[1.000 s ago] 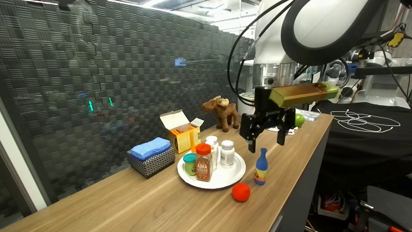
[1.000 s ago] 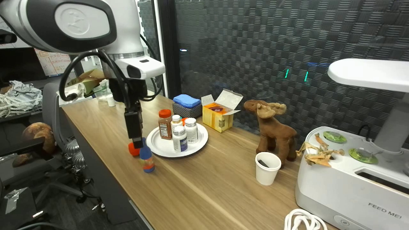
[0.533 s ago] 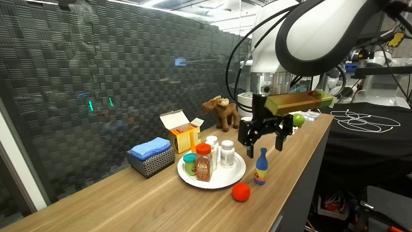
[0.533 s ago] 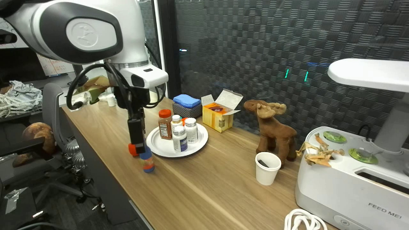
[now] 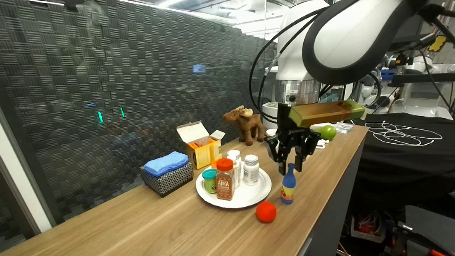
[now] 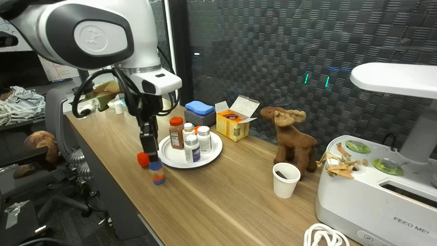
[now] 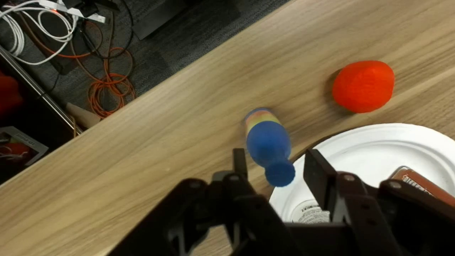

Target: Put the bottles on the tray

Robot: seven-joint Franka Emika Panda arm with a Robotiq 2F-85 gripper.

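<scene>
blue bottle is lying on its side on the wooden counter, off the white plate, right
It is not on its side: the blue bottle stands upright on the wooden counter, off the white plate, as both exterior views show.

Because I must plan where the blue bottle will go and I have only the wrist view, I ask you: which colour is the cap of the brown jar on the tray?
Observer: The brown jar has a red cap, in both exterior views.
Operator: Does the tray hold some jar that I cannot see?
Observer: Yes, a green jar with a teal lid, seen in an exterior view.
Operator: And does some box stand near it?
Observer: Yes, an open yellow box stands beside the tray.
</scene>
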